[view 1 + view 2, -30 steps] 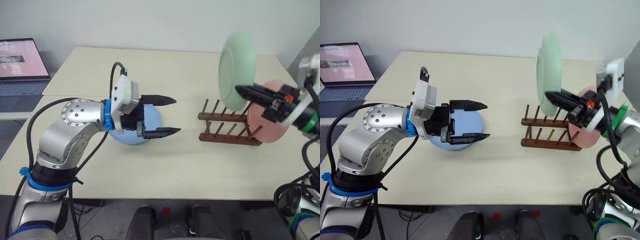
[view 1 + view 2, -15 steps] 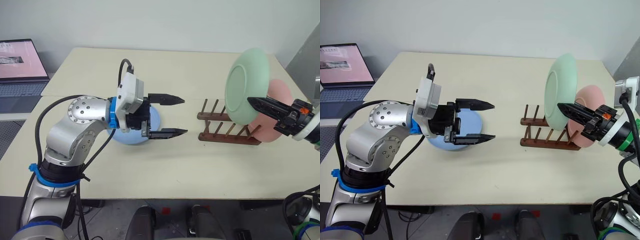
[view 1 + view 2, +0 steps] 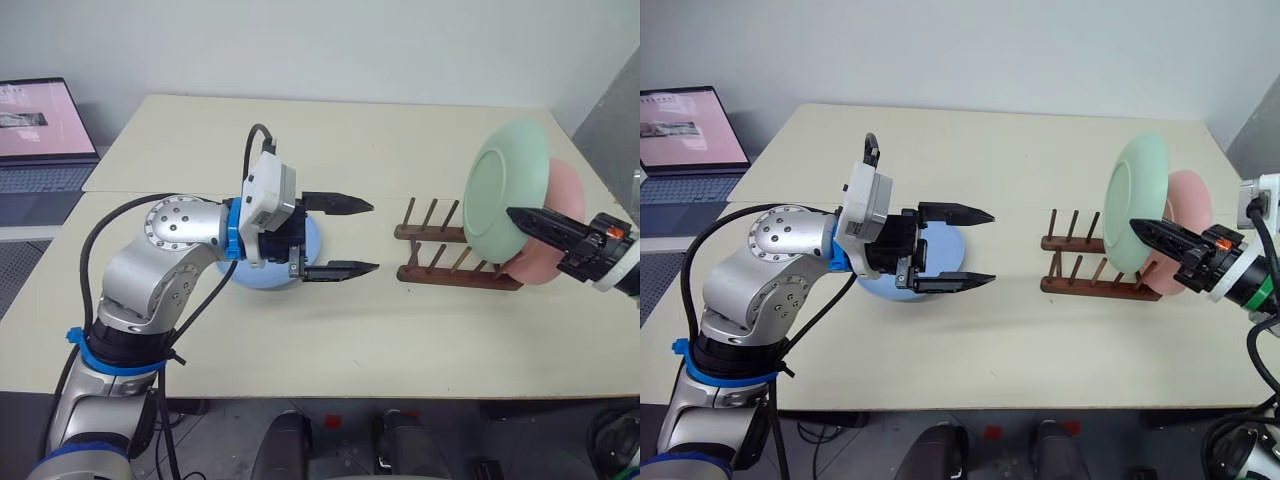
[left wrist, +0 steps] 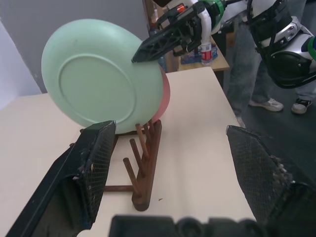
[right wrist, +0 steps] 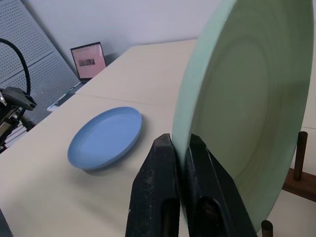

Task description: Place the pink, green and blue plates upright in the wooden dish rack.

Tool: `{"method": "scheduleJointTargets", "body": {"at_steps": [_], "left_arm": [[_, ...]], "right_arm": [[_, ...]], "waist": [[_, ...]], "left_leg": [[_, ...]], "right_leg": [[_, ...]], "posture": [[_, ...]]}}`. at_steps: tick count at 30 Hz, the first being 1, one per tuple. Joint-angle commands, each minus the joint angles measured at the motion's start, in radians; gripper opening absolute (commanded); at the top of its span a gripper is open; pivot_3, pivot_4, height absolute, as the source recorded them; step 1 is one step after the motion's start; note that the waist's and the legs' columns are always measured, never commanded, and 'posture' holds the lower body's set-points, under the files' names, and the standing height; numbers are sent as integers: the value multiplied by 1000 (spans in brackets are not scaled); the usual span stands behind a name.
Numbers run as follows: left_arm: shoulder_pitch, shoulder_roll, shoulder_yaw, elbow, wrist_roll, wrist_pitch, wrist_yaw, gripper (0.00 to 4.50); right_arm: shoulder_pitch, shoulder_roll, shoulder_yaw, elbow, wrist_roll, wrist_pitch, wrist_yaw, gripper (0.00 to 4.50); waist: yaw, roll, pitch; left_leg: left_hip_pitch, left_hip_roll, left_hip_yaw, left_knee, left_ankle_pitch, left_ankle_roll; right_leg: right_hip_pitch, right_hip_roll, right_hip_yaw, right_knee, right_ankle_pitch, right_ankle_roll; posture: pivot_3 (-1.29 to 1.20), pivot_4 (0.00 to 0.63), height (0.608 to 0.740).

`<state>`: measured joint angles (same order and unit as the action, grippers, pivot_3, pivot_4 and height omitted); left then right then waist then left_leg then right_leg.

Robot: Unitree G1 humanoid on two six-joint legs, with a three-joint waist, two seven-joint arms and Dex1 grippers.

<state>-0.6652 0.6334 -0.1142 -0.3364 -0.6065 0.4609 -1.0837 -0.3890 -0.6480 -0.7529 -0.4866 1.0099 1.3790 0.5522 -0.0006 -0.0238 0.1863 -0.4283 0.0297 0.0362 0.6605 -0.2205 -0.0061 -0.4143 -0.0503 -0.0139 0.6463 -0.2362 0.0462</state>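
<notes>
Right claw [image 3: 1152, 232], pinched on the green plate [image 3: 1135, 205], has lowered it toward the wooden dish rack [image 3: 1095, 266]; left claw [image 3: 985, 248] stays spread.

Table [image 3: 400, 330]: blue plate [image 5: 104, 137], rack [image 3: 450, 262]

silver left arm [image 3: 160, 260] with blue rings, black cables, white wrist block, black tool [image 3: 345, 237].

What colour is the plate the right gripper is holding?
Pale mint green plate, held by the right gripper; clearest in the left wrist view.
</notes>
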Motion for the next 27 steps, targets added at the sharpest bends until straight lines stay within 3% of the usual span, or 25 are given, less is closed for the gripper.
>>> {"method": "scheduleJointTargets", "body": {"at_steps": [1,5,9,14,17,21,23,27], "left_arm": [[-30,-16,15,-15,-25,17,1,3916],[-28,-16,18,-16,-27,28,-5,3916],[-24,-14,20,-16,-23,32,-6,3940],[-12,6,23,-16,-21,64,5,3940],[16,41,39,-22,-2,85,22,4492],[125,122,148,-32,67,127,158,4500],[173,147,190,-20,158,123,274,4500],[302,135,390,-14,182,254,476,4500]], "right_arm": [[-3,-27,19,2,20,-51,-30,0],[-16,-42,50,33,32,-39,-74,0],[-3,-81,81,33,14,-78,-82,1132],[-42,-174,108,49,-46,-176,-81,2937],[-3,-320,173,49,-153,-314,49,3997],[-4,-475,314,31,-258,-535,303,4051],[-27,-490,385,39,-288,-617,371,4051],[-141,-440,560,81,-331,-713,455,4051]], "waist": [[0,0,0],[0,0,0],[0,0,0],[0,0,0],[0,0,0],[-9,6,1],[-10,5,1],[-16,4,1]], "left_leg": [[0,0,0,0,0,0],[0,0,0,0,0,0],[0,0,0,0,0,0],[0,0,0,0,0,0],[0,0,0,0,0,0],[-1,0,2,0,-1,1],[0,2,1,0,-1,1],[0,5,-1,0,-1,1]], "right_leg": [[0,0,0,0,0,0],[0,0,0,0,0,0],[0,1,0,0,0,0],[0,1,0,0,0,0],[0,1,0,-1,0,0],[-3,1,3,0,0,1],[-4,5,3,0,0,1],[-4,7,2,1,1,-1]], "posture": [[0,150,740],[0,150,740],[0,150,740],[0,150,740],[0,150,740],[0,150,740],[0,150,740],[0,150,740]]}}
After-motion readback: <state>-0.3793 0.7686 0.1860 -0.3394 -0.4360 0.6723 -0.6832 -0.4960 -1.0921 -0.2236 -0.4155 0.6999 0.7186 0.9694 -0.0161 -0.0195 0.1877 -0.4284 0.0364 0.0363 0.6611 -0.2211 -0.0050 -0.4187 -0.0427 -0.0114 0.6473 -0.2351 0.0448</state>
